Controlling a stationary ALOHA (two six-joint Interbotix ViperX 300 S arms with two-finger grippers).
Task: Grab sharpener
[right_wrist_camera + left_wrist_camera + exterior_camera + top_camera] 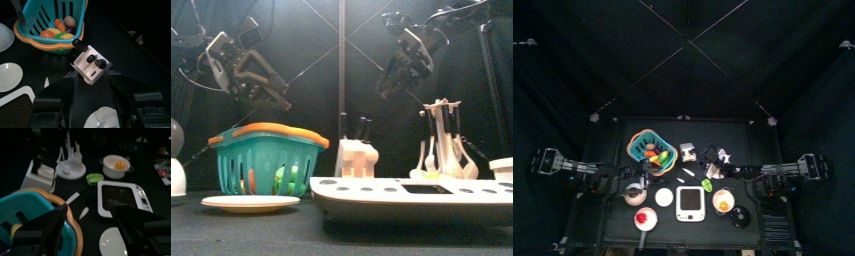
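A white block with black handles sticking out [92, 64], possibly the sharpener, stands on the black table between the teal basket [50, 25] and the white utensil rack [442, 150]. It also shows in the front view [356, 155], the top view [688, 153] and the left wrist view [40, 174]. My right gripper [93, 97] is open and empty, hanging above and just short of the block. My left gripper [90, 230] is open and empty, above the basket's rim [40, 203]. Both grippers hang high in the front view: left [262, 85], right [405, 65].
A white electric hob lies at the front middle. A pan with a red thing [643, 218] is front left. A white bowl with yellow contents [117, 165], a green toy vegetable and a loose knife [85, 208] lie near the rack. The basket holds toy food [57, 31].
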